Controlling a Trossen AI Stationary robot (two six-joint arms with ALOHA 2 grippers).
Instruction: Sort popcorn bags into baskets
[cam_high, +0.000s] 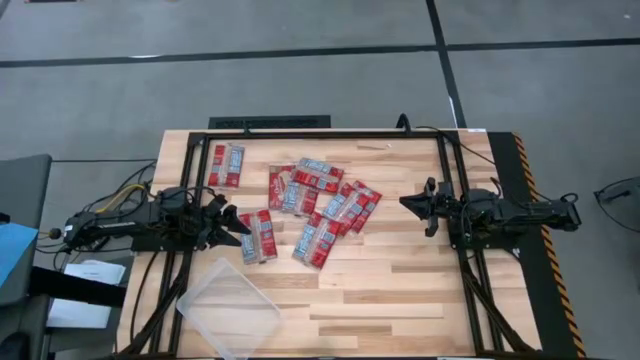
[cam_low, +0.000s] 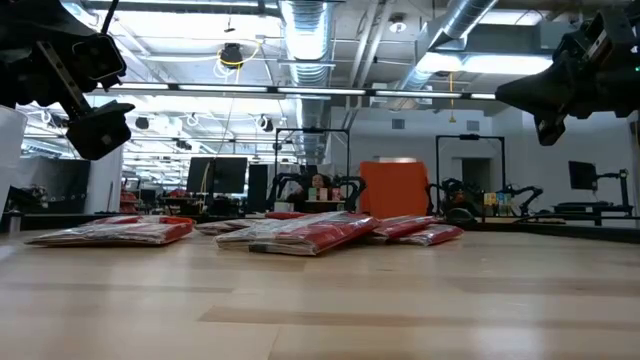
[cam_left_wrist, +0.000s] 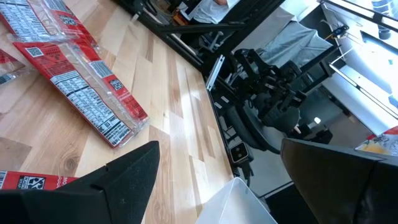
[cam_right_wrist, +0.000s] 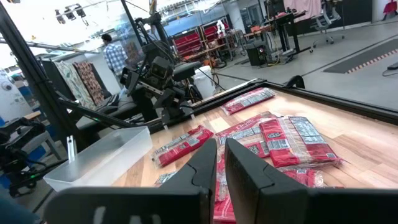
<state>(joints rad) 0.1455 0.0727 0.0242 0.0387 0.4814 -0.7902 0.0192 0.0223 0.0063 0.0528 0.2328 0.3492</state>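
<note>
Several red popcorn bags with white middle panels (cam_high: 318, 205) lie flat in a loose pile mid-table; they also show in the low view (cam_low: 310, 232) and the right wrist view (cam_right_wrist: 292, 140). One bag (cam_high: 226, 165) lies apart at the far left, and another bag (cam_high: 257, 237) lies by my left gripper. The clear plastic tray (cam_high: 232, 305) rests on the table near the front left. My left gripper (cam_high: 238, 222) hovers open and empty just left of the bags, above the table (cam_left_wrist: 230, 186). My right gripper (cam_high: 406, 201) hovers slightly open and empty to the right of the pile (cam_right_wrist: 221, 168).
A black metal frame (cam_high: 330, 133) runs around the wooden tabletop. The tray's corner (cam_left_wrist: 242, 199) shows below my left gripper, and the tray also shows in the right wrist view (cam_right_wrist: 99, 155). Bare wood (cam_high: 400, 290) lies in front of the pile. A person stands in the room beyond (cam_right_wrist: 115, 56).
</note>
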